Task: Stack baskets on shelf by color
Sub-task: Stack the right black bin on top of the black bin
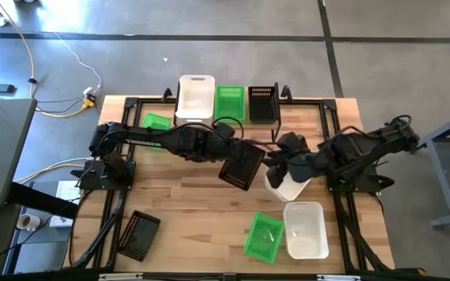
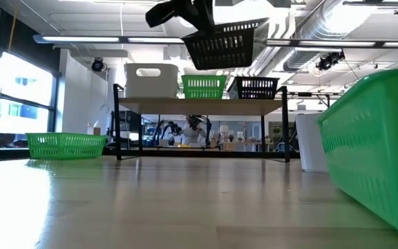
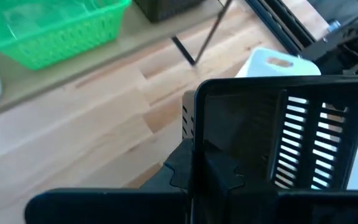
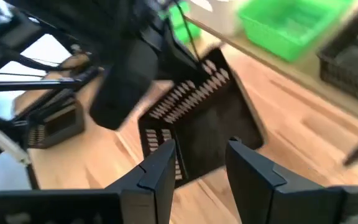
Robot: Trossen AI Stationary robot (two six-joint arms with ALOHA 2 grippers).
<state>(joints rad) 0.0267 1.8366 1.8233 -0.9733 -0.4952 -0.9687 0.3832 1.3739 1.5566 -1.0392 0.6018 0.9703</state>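
My left gripper (image 1: 226, 150) is shut on a black mesh basket (image 1: 242, 165), high above the table's middle; it also shows in the low view (image 2: 225, 43). My right gripper (image 4: 197, 165) is open and empty, just right of that basket, above a white basket (image 1: 287, 186) on the table. The shelf (image 2: 199, 104) at the far edge carries a white basket (image 1: 196, 97), a green basket (image 1: 230, 103) and a black basket (image 1: 262, 103) side by side. My left gripper holds the black basket by one end wall near its rim (image 3: 192, 134), one finger inside the basket and one outside. The fingers come from the table's left side. The basket is lifted clear of the table and tilted.
A green basket (image 1: 156, 122) sits on the table left of the shelf. A black basket (image 1: 137, 232) lies near the front left. A green basket (image 1: 264, 236) and a white basket (image 1: 305, 229) lie side by side near the front edge. Black frame rails run along the table's sides.
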